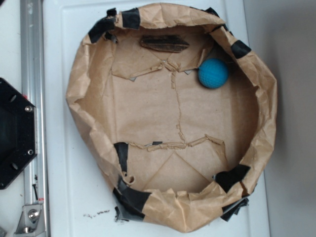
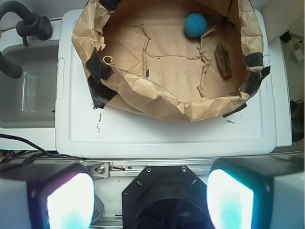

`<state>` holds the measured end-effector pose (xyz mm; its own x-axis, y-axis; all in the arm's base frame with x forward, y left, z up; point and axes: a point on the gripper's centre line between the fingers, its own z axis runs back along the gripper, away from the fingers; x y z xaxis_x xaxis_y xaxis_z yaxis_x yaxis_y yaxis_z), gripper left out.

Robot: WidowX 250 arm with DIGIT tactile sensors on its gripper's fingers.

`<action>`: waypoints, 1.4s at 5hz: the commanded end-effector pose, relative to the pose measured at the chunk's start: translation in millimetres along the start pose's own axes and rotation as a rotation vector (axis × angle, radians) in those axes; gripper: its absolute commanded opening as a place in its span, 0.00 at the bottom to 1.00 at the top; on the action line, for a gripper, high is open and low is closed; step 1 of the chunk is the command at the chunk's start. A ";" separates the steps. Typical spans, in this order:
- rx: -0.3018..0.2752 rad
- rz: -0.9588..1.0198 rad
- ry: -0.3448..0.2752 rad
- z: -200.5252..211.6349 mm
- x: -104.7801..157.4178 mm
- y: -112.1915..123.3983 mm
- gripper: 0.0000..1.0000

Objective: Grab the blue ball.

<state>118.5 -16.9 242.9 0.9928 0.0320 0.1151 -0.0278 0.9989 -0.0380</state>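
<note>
The blue ball [image 1: 213,73] is a small dimpled teal sphere lying on the brown paper floor inside a crumpled paper ring [image 1: 84,94], against the ring's upper right wall. In the wrist view the blue ball [image 2: 195,25] sits at the far side of the ring [image 2: 143,93]. My gripper [image 2: 150,200] is open, its two glowing pads [image 2: 71,202] wide apart with nothing between them. It hovers above the black robot base, far short of the ball. The gripper does not show in the exterior view.
The ring is patched with black tape [image 1: 131,18] and stands on a white lid-like surface [image 1: 59,187]. A dark brown flat piece [image 1: 164,44] lies inside the ring. A black hexagonal base [image 1: 15,133] and metal rail [image 1: 32,74] run along the left.
</note>
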 end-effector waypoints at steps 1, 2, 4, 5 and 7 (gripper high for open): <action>0.000 0.000 0.000 0.0 0.0 0.0 1.00; 0.130 0.090 -0.251 -42.8 31.3 42.5 1.00; 0.113 -0.035 -0.476 -83.4 101.6 62.6 1.00; 0.092 -0.070 -0.454 -103.6 132.0 63.4 1.00; 0.066 -0.093 -0.366 -169.1 164.1 77.4 1.00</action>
<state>285.6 53.0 73.1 0.9079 -0.0635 0.4143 0.0576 0.9980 0.0268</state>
